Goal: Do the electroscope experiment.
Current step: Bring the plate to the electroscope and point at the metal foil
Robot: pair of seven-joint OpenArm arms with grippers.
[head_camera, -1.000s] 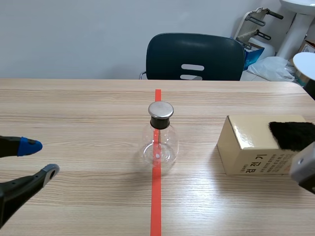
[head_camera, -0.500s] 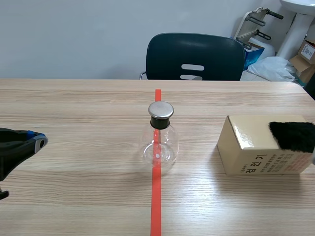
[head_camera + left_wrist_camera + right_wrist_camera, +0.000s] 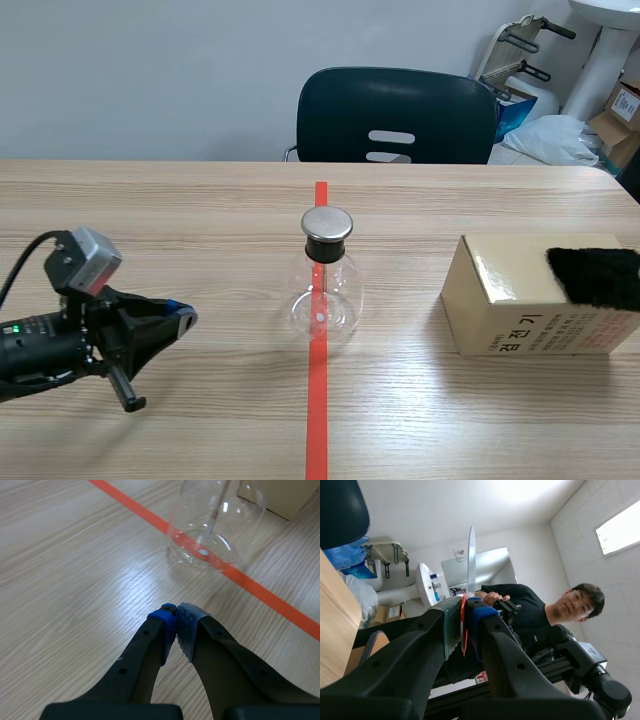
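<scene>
The electroscope (image 3: pixel 322 280) is a clear glass flask with a flat metal cap, standing on the red tape line mid-table. My left gripper (image 3: pixel 186 318) lies low over the table to its left, shut on nothing. In the left wrist view the flask (image 3: pixel 215 525) stands a short way ahead of the shut fingertips (image 3: pixel 176 622). My right gripper (image 3: pixel 464 625) is raised and tilted up off the table, out of the scene view. It is shut on a thin pale disc (image 3: pixel 471 555) seen edge-on, with a red part between the pads.
A gold cardboard box (image 3: pixel 520 310) sits at the right with a black fur cloth (image 3: pixel 595 275) on top. A dark chair (image 3: pixel 397 115) stands behind the table. A person (image 3: pixel 535 610) shows in the right wrist view beyond the gripper.
My left gripper has closed and swung right toward the flask. The right gripper and its pale disc have left the scene view.
</scene>
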